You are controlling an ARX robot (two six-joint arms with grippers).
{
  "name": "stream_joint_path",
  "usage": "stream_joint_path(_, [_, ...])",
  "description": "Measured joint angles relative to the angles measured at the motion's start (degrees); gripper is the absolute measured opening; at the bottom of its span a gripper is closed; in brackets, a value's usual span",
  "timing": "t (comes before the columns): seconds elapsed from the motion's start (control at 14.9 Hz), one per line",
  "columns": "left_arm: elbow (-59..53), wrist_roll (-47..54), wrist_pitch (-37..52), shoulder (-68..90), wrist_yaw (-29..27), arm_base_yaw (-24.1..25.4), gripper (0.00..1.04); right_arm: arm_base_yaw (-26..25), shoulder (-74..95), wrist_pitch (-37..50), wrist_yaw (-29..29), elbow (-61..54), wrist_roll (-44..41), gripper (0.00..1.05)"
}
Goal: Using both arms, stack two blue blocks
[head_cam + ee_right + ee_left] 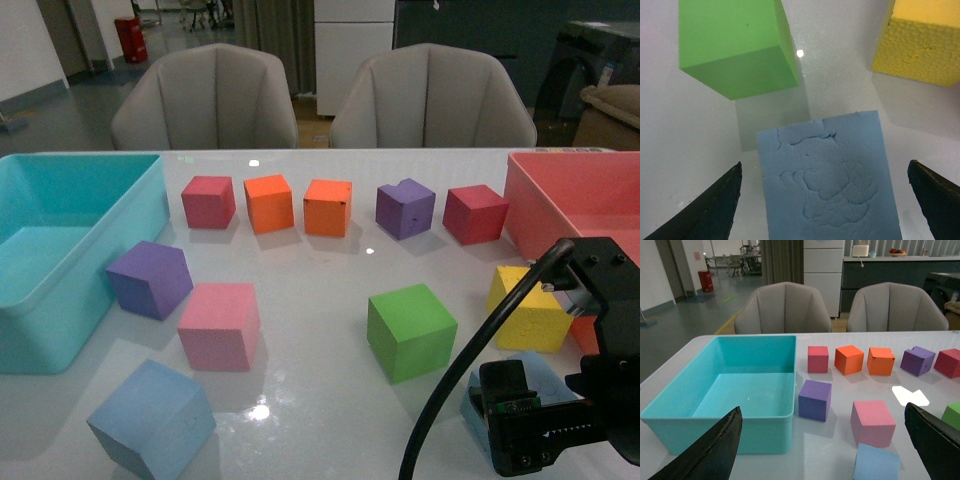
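Two grey padded chairs stand side by side behind a glossy white table that catches small bright spots of light. Behind them are a drab curtain, a white cabinet and a dark counter. The grey floor runs past a red container by a pale wall.

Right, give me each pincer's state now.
Left pincer: open, holding nothing.
Right pincer: open, either side of a blue block, not touching it.
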Motion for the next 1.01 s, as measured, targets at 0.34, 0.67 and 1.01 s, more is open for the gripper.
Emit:
stream_joint_path(0.34, [-0.02,0.0,0.0,0.0,0.0,0.0,0.98,-0.39,5.62,3.82,-0.74,0.04,0.0,0.98])
stream_joint_path(0.67, [-0.02,0.0,0.0,0.0,0.0,0.0,0.98,-0.33,2.38,4.42,0.0,-3.34,-0.79,0.52])
stream_joint_path(1.01, [0.0,0.0,0.0,0.0,0.0,0.0,0.98,1.51,-14.49,-3.02,1.4,-5.73,-2.8,0.48])
